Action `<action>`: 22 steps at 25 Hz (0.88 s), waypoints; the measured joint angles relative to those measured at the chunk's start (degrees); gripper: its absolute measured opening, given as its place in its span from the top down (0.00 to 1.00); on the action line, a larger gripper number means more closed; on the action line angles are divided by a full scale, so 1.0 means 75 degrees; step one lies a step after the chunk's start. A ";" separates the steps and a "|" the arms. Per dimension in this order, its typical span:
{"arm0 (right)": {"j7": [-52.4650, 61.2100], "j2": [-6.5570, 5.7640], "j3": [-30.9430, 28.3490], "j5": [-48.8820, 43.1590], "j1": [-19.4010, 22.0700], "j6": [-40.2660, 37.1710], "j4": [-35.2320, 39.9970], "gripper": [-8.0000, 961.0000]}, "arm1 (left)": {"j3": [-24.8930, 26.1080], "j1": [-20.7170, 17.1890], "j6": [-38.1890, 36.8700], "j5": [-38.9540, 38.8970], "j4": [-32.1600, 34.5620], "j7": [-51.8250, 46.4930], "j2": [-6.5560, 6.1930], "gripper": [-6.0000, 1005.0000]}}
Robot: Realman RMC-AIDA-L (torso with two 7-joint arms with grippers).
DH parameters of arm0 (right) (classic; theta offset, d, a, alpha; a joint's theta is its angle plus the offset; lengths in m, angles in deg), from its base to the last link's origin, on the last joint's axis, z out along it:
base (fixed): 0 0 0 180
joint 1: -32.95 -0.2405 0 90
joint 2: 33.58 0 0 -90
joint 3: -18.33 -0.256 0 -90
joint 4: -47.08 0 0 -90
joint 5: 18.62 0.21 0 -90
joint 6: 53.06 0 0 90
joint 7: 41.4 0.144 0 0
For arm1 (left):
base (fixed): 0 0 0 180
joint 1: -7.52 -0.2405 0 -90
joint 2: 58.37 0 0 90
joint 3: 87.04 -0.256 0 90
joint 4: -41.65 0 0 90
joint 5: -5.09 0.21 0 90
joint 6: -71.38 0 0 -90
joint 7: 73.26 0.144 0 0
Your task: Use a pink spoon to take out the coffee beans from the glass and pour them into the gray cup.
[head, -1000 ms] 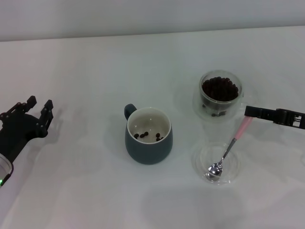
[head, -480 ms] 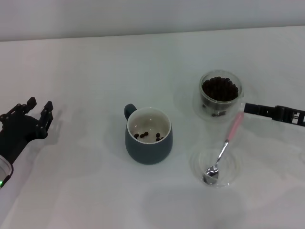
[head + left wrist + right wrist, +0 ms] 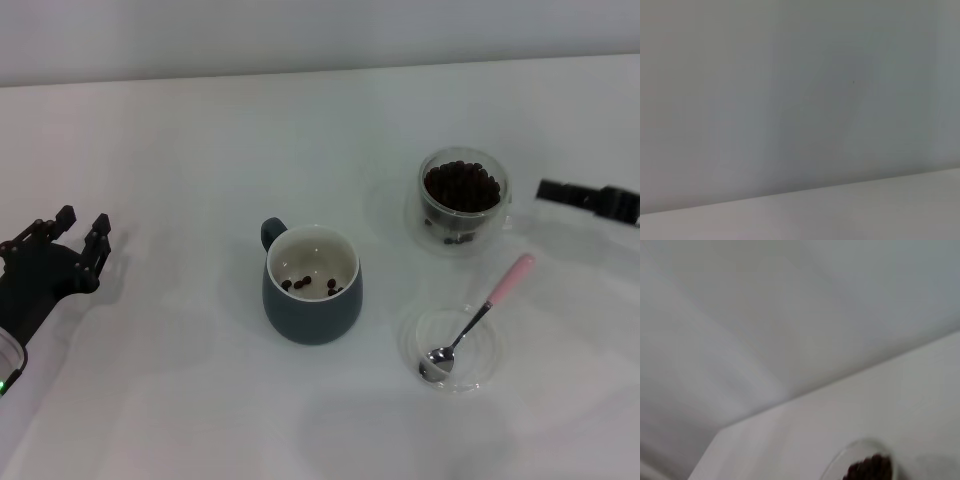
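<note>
The spoon [image 3: 477, 318] lies free, bowl in the saucer [image 3: 418, 323], handle toward 1 o'clock. At 12 stands the glass [image 3: 462, 200]; at 9, the cup [image 3: 311, 285], holding few beans [image 3: 306, 284]. Right gripper [image 3: 590, 197], state unclear, is withdrawing from the pink handle. Left gripper [image 3: 82, 240] idles, fingers spread.

A plain white table [image 3: 200, 150] meets a bare pale grey wall [image 3: 300, 30] behind.

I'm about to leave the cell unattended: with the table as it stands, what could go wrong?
The pink spoon rests tilted with its bowl in the saucer, its handle overhanging the rim; a nudge could flip it out. The glass, full of coffee beans, stands just beside the right hand; a sideways sweep might topple it.
</note>
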 joint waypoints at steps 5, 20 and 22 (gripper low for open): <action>-0.0259 -0.0181 -0.0712 0.0003 0.0061 -0.0017 0.0032 0.76 | 0.0000 0.0006 0.0000 -0.0009 0.0007 0.0000 0.0000 0.59; -0.4304 0.0244 -0.3397 0.0012 0.0331 -0.0174 0.0228 0.70 | 0.0012 0.0047 0.0000 -0.0245 0.0017 0.0000 -0.0040 0.59; -0.5033 0.0451 -0.3832 0.0012 0.0314 -0.0245 0.0188 0.69 | 0.0012 0.0048 0.0013 -0.0297 0.0016 0.0000 -0.0045 0.59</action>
